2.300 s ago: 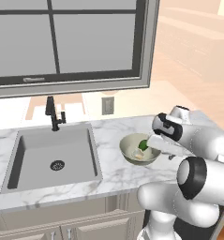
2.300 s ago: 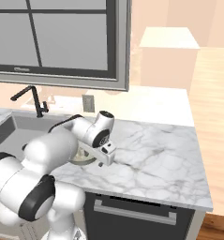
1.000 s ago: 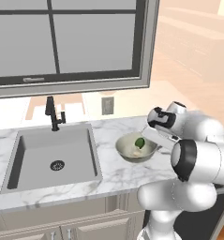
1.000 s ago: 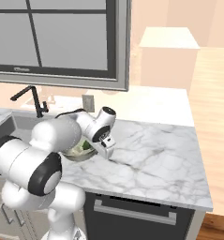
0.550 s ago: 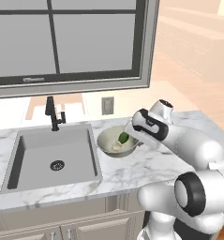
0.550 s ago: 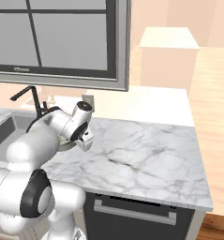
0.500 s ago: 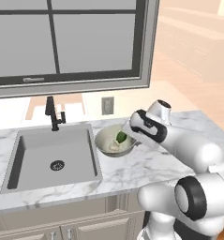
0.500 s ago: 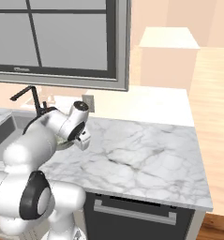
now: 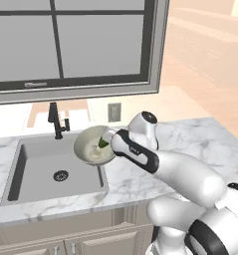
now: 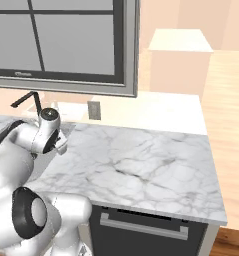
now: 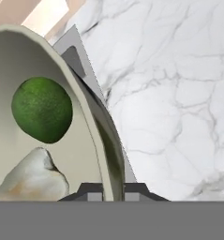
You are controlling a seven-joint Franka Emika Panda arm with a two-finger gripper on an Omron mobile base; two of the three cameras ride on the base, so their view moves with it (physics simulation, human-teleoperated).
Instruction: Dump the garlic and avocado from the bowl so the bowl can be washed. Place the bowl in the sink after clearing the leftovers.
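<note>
The pale bowl (image 9: 91, 148) hangs tilted in the air over the right edge of the sink (image 9: 36, 159). My gripper (image 9: 110, 138) is shut on its right rim. In the hand view the bowl (image 11: 92, 126) has its thin rim pinched between my gripper's (image 11: 112, 190) two dark fingertips (image 11: 89, 191). Inside the bowl lie the dark green avocado (image 11: 42, 110) and, below it, the whitish garlic (image 11: 34, 176). From the left base view the avocado (image 9: 103, 143) shows as a green spot near the held rim. I cannot make out the garlic there.
A black faucet (image 9: 56, 120) stands behind the sink, under the window. A wall outlet (image 9: 114, 111) sits behind the bowl. White marble counter (image 9: 200, 137) stretches to the right, and my arm (image 10: 43, 131) rises at its left end.
The bowl has come up off the counter and travelled left with my gripper, from beside the sink to over its right edge. It now tilts more.
</note>
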